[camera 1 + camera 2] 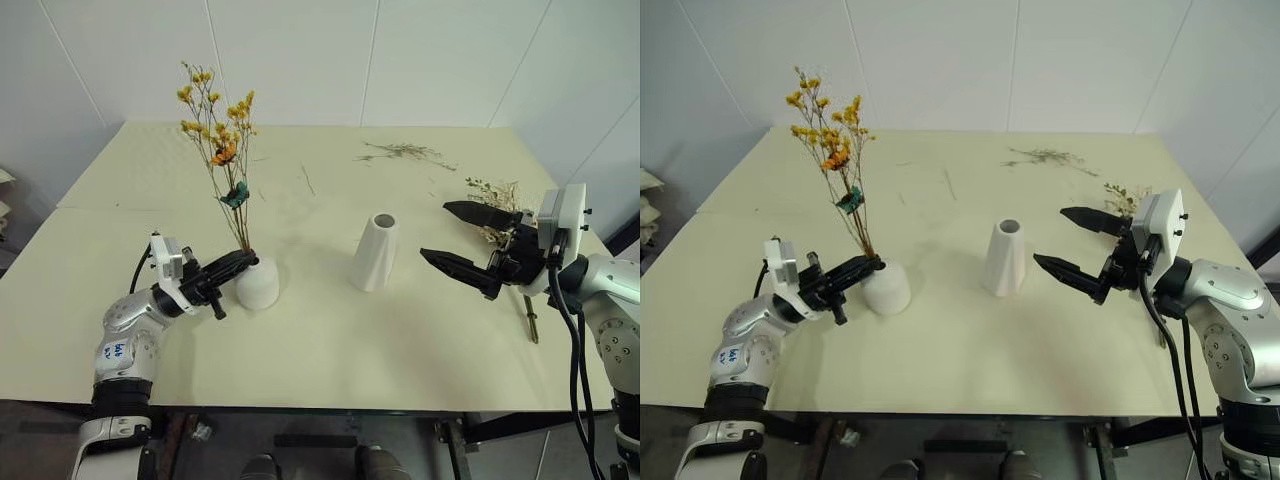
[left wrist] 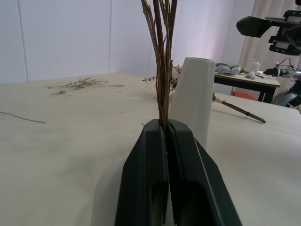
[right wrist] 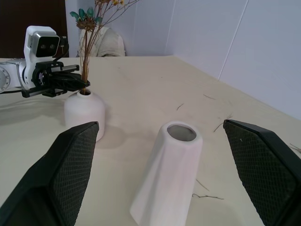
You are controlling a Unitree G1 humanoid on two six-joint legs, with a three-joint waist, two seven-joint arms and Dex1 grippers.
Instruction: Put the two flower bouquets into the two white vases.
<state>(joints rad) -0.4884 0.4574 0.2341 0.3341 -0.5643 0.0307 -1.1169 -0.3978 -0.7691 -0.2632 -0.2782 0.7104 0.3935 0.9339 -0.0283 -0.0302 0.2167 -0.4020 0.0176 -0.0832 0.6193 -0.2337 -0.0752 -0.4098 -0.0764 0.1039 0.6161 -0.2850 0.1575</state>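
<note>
Tabletop (image 1: 330, 350): carries all items.

Tall cone vase (image 1: 375, 252): empty, upright, just inboard of the right claw (image 1: 458, 238), whose fingers stand wide apart, holding nothing.

Cream-white bouquet (image 1: 493, 200): lying flat just behind and beneath that claw, stem trailing toward the tabletop's near edge (right arm clearly nearer).

Squat vase (image 1: 258, 284): directly ahead of the left claw (image 1: 237, 264).

Yellow-orange bouquet (image 1: 220, 140): upright, stems entering that vase's neck, left claw pinched together on them.
</note>
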